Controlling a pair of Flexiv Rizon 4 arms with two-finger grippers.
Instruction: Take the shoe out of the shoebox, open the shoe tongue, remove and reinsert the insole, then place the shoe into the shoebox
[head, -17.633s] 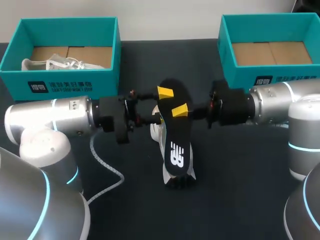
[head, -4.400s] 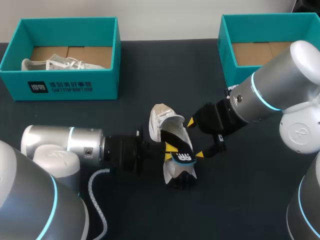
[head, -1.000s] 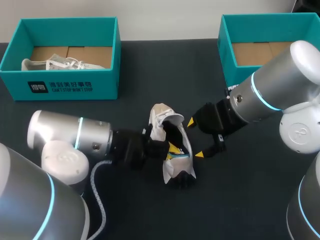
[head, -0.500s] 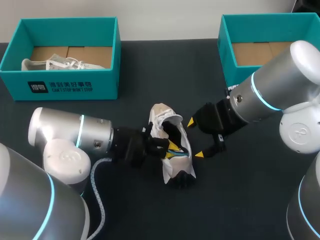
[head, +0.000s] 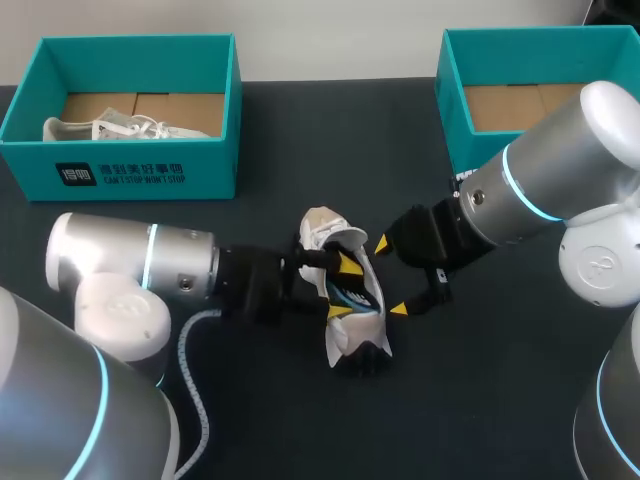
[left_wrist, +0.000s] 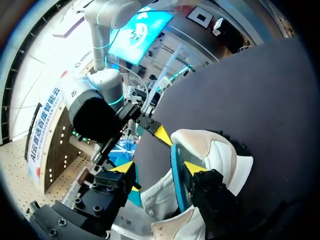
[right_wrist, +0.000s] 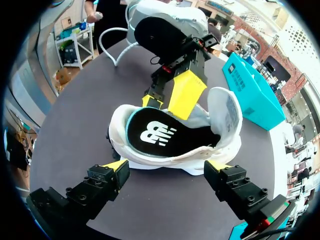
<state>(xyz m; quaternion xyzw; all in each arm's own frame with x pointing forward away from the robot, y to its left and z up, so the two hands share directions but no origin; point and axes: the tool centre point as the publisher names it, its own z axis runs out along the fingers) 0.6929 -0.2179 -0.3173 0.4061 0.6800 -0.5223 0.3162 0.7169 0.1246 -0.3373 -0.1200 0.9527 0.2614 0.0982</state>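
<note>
**Head view:** shoe (head: 345, 338) sits mid-table, out of both boxes. Its long axis runs far-to-near, w/ the near end leaning slightly right. Insole (head: 358, 296) lies inside, dark w/ a blue edge. L gripper (head: 344, 288) comes in from the left, crosswise to the shoe. Its fingers are spread along the shoe's length w/ tips down at the mouth, and I see nothing pinched. R gripper (head: 390, 276) is just right of the shoe, fingers wide, holding nothing. L box (head: 120, 172) at far left has another shoe (head: 115, 128) in it. R box (head: 452, 95) at far right has its cardboard floor showing.

**L wrist view:** the insole's blue edge (left_wrist: 174, 165) runs btwn own fingers, close to one w/ a clear gap to the other, so spread and no grip. Shoe (left_wrist: 217, 155) lies ahead and under. One yellow R-arm fingertip (left_wrist: 162, 134) shows just beyond.

**R wrist view:** shoe (right_wrist: 175, 156) lies broadside ahead of own fingers, its length spanning the gap. R gripper (right_wrist: 167, 167) is fully spread, tips just beside the sole wall; can't tell if touching. Insole (right_wrist: 152, 132) looks flat at the heel, but its front end goes under the tongue, hidden. L gripper (right_wrist: 167, 97) is on the far side, one finger down in the mouth mid-shoe.

**Judgement:** insole prob. nearly seated, boxing not yet done. The shoe lies crosswise to both grippers, so neither is set to clamp it side-to-side. R arm is nearer the R box, so prob. the better carrier.
</note>
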